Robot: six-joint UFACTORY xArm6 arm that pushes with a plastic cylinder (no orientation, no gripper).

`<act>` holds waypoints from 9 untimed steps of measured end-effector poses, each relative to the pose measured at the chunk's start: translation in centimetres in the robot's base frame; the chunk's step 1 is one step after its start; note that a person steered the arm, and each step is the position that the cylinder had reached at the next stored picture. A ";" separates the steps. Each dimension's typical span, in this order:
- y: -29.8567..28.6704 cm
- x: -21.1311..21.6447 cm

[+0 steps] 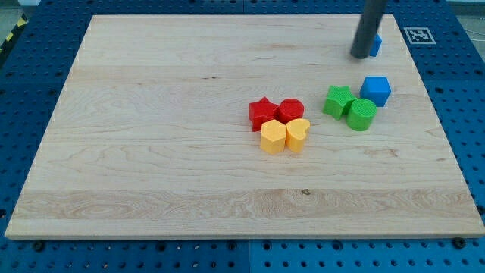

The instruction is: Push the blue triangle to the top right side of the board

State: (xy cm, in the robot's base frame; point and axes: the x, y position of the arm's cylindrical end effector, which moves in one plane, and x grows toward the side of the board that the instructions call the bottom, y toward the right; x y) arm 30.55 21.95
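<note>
The blue triangle (376,45) lies near the board's top right, mostly hidden behind my rod, so only its right edge shows. My tip (359,54) rests on the board against the triangle's left side. The rod rises from there out of the view's top.
A blue cube (376,90), a green star (338,100) and a green cylinder (361,114) cluster at the view's right, below the tip. A red star (263,112), a red cylinder (290,111), a yellow hexagon (273,137) and a yellow heart (297,134) sit together at centre. The wooden board (151,114) lies on a blue pegboard.
</note>
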 end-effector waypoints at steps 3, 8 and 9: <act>-5.7 -0.7; 3.0 -1.2; 3.3 0.5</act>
State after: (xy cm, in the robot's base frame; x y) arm 31.05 25.20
